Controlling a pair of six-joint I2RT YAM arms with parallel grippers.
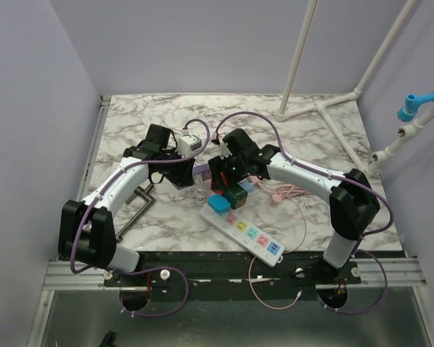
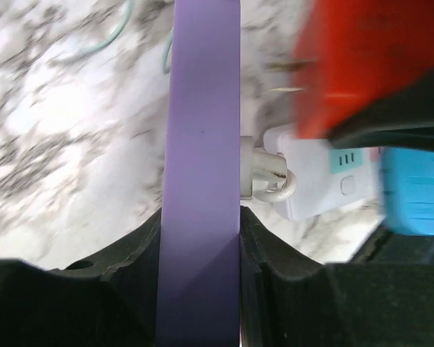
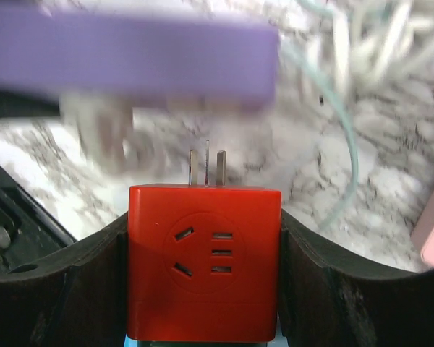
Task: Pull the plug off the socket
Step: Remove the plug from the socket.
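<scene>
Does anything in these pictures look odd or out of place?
The red cube plug is clamped between the right fingers with its metal prongs bare in the air, seated in nothing. They point at the purple block gripped by the left fingers. A pink cable also lies in a loose heap near the white power strip.

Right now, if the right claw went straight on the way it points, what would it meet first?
Probably the purple bar lying across its path: the prongs of the red plug in the right claw would touch it first. The bar is blurred, so depth is unclear.
</scene>
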